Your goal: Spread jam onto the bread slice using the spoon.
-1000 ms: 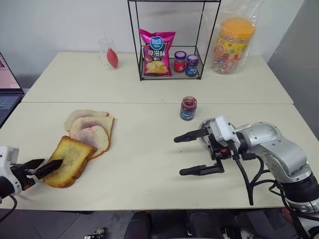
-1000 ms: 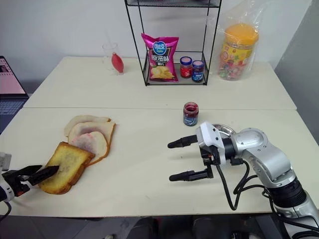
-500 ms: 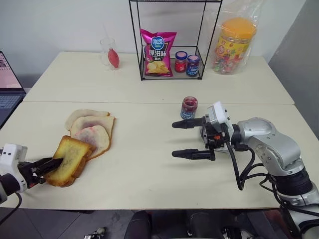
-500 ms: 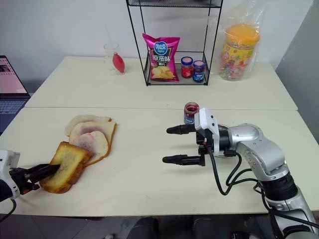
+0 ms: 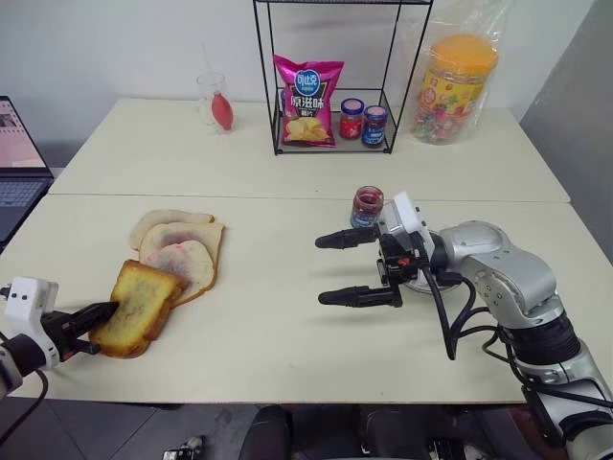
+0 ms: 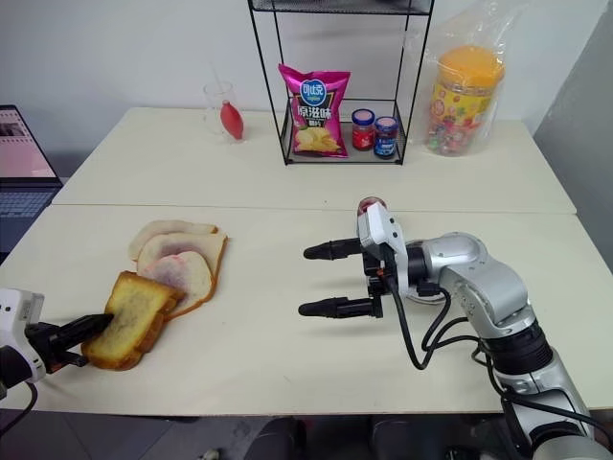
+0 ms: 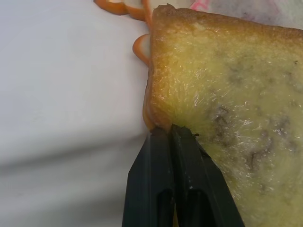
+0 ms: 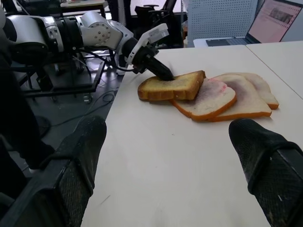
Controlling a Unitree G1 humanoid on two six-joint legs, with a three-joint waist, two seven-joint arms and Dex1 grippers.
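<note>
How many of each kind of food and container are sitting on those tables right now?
Toasted bread slice: 1
Pale bread slices: 3
Open jam jar: 1
Small capped jars: 2
Chip bag: 1
Big candy jar: 1
Glass cup: 1
Total: 10

A pale cream table (image 5: 278, 345) carries the bread slice (image 5: 139, 305) beside paler slices (image 5: 177, 247), a jam jar (image 5: 365, 205), a wire rack (image 5: 330, 81), a candy jar (image 5: 453, 86) and a glass (image 5: 213, 99).
</note>
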